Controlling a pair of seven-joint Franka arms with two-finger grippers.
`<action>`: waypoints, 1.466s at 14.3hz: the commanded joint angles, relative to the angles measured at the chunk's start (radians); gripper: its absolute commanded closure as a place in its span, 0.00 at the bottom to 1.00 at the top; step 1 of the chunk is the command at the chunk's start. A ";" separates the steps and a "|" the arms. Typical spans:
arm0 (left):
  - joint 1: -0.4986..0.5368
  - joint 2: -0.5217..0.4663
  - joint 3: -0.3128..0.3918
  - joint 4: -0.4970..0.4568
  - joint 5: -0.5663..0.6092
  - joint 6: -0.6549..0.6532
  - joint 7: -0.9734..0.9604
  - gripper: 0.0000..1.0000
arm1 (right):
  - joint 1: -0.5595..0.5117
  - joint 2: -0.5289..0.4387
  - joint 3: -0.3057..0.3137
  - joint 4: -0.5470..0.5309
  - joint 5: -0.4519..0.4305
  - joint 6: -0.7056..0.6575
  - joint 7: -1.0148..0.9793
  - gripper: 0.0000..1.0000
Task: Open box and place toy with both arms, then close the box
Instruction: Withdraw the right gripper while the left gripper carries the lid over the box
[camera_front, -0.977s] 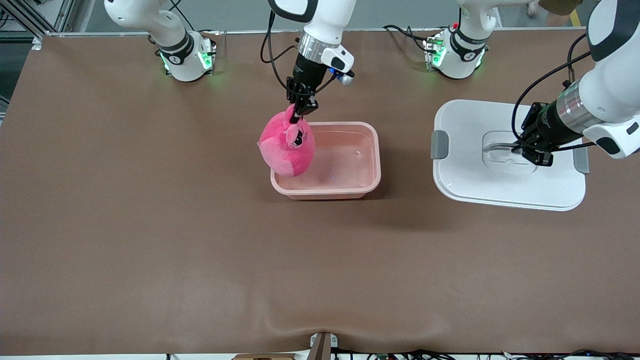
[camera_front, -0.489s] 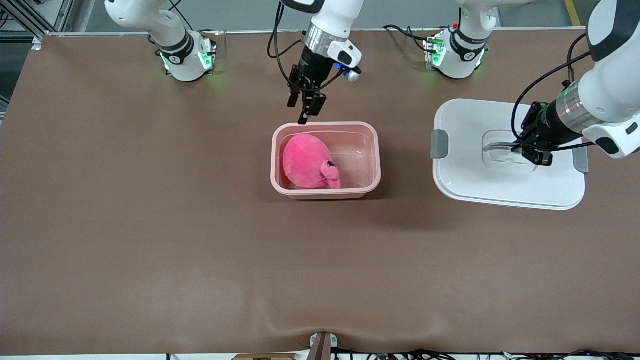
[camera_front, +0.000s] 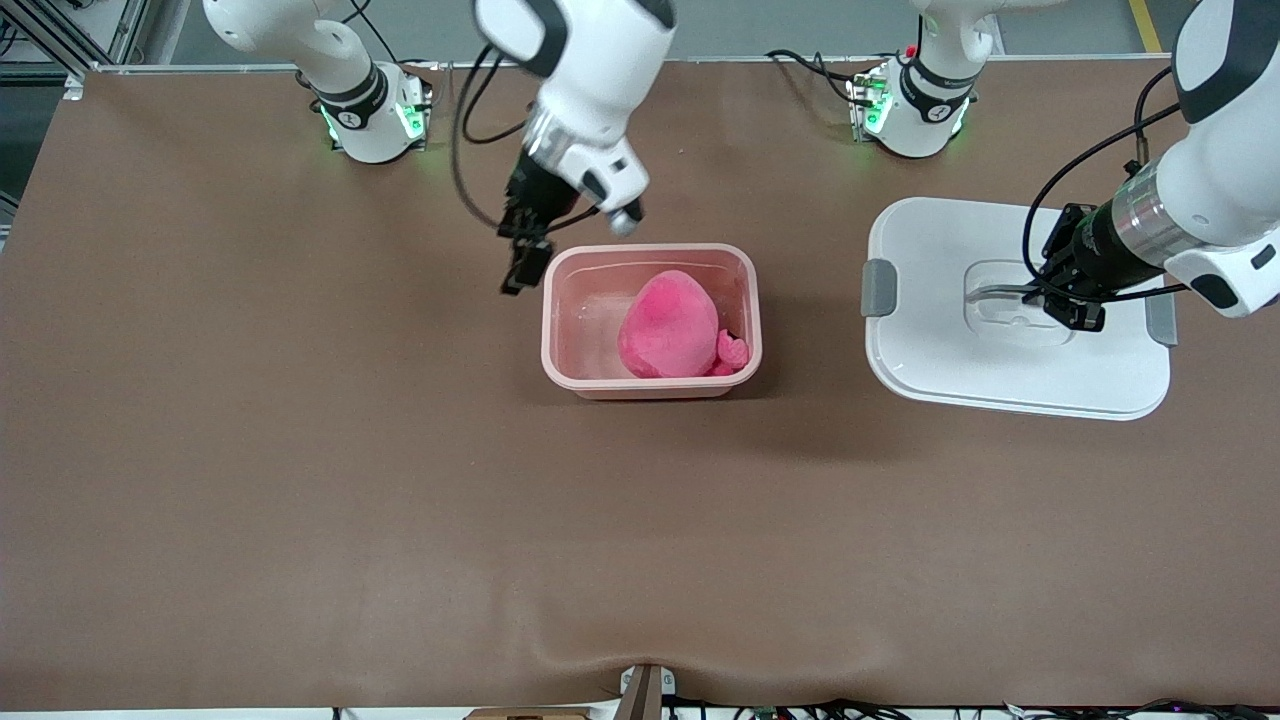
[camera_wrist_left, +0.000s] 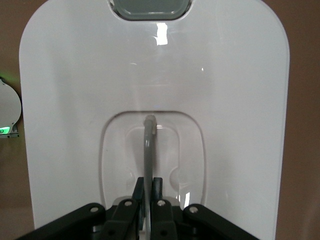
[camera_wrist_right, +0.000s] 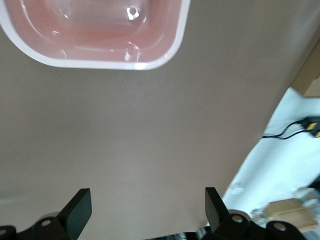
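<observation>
Toy (camera_front: 668, 325) just dropped into box base (camera_front: 650, 385); right end effector (camera_front: 522, 268), spread, pulls off over desk (camera_front: 300, 450). Left end effector (camera_front: 1068, 300) still pinching lid handle (camera_wrist_left: 148, 150); lid (camera_front: 930, 360) goes on next.

Two white Franka arms w/ black joint bands, silver wrist rings, looping black cables, green-lit bases. Black two-finger left hand (camera_front: 1068, 302) and right hand (camera_front: 520, 262); small screws visible.
</observation>
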 joint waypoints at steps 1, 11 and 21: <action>0.012 -0.033 -0.009 -0.022 -0.008 -0.009 0.013 1.00 | -0.126 -0.010 0.018 0.015 0.079 -0.006 0.004 0.00; 0.009 -0.025 -0.082 -0.019 -0.011 -0.007 -0.045 1.00 | -0.473 -0.031 0.016 0.007 0.320 -0.003 0.004 0.00; -0.064 0.021 -0.201 -0.011 -0.011 0.062 -0.333 1.00 | -0.777 -0.053 0.016 0.007 0.428 -0.007 0.004 0.00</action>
